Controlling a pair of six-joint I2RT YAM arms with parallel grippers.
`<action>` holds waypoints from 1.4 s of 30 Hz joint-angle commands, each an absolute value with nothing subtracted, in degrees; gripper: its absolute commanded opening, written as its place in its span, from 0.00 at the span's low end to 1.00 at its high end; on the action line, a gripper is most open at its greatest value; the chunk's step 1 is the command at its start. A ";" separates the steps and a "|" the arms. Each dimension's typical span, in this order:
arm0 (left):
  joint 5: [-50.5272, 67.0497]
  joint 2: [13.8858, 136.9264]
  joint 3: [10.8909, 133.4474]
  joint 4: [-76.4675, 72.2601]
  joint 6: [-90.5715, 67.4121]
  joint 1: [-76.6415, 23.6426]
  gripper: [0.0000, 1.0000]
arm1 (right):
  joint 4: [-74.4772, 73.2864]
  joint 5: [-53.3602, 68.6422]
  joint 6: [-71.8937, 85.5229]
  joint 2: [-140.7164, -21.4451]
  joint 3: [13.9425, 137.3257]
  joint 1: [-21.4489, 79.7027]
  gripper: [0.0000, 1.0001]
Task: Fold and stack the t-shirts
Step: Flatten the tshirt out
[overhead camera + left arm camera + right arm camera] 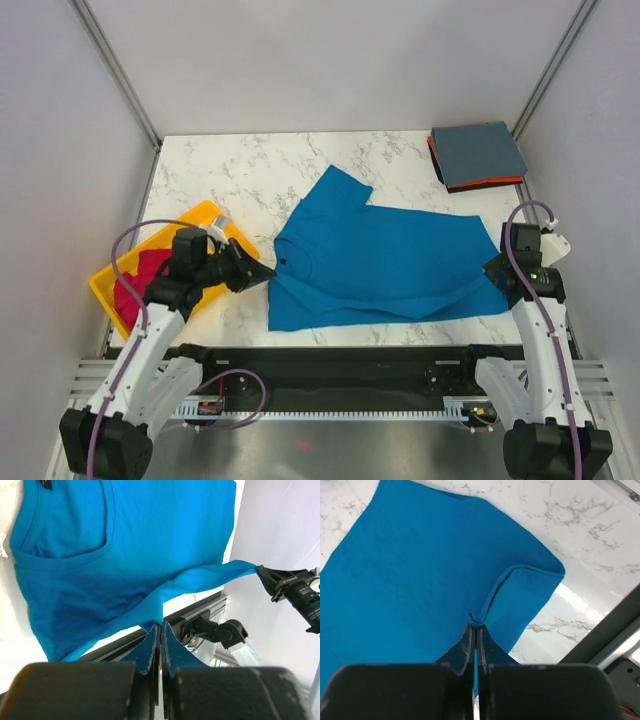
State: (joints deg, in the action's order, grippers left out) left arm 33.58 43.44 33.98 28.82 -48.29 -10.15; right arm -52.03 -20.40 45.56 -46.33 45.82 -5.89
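Observation:
A bright blue t-shirt (380,260) lies spread across the middle of the marble table, partly folded over itself. My left gripper (268,272) is shut on its left edge, the cloth pinched between the tips (160,626) and sloping down away from them. My right gripper (493,270) is shut on the shirt's right edge, where a small fold of hem sits in the tips (475,626). The blue shirt's lifted edge sags between both grippers. A folded slate grey-blue t-shirt (478,152) rests on a folded orange one (490,183) at the back right corner. A magenta-red t-shirt (140,275) lies crumpled in the tray.
A yellow plastic tray (205,210) sits at the table's left edge, under my left arm. White walls with metal posts enclose the table on three sides. A black rail (330,355) runs along the near edge between the arm bases.

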 commanded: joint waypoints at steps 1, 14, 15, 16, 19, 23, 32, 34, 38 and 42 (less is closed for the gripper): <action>33.50 49.27 40.15 24.79 -45.44 -10.72 0.02 | -43.27 -15.94 41.33 -47.98 47.63 -6.06 0.00; 24.43 63.99 99.79 42.08 -42.10 -10.72 0.02 | -60.53 -6.42 34.63 -61.53 104.02 -6.06 0.00; 24.96 63.55 101.76 43.49 -42.62 -10.72 0.02 | -61.51 -6.07 34.98 -60.48 105.72 -6.06 0.00; 25.83 61.72 103.08 43.85 -43.41 -10.72 0.02 | -62.13 -5.46 35.50 -59.16 106.95 -6.06 0.00; 26.28 55.67 106.08 45.08 -46.75 -10.72 0.02 | -63.37 -5.62 37.26 -52.40 109.51 -6.06 0.00; 24.61 50.72 113.43 51.92 -47.20 -10.72 0.02 | -67.66 -6.77 39.10 -45.54 113.54 -6.06 0.00; 25.58 56.68 120.94 56.60 -43.78 -10.72 0.02 | -65.32 -3.86 37.80 -50.78 114.45 -5.89 0.00; 23.48 60.81 121.03 56.43 -42.46 -10.72 0.02 | -60.24 -5.71 36.30 -52.81 112.07 -5.98 0.00; 20.22 69.15 120.33 52.83 -40.17 -10.72 0.02 | -45.42 -3.70 35.33 -56.41 99.63 -5.89 0.00; 16.62 77.59 122.24 48.17 -40.43 -10.63 0.02 | -32.09 -1.23 34.81 -63.35 93.86 -5.89 0.00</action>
State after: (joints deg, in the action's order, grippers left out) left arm 20.99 72.47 121.23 51.59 -42.78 -10.74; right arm -47.18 -3.25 36.27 -58.81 95.85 -5.96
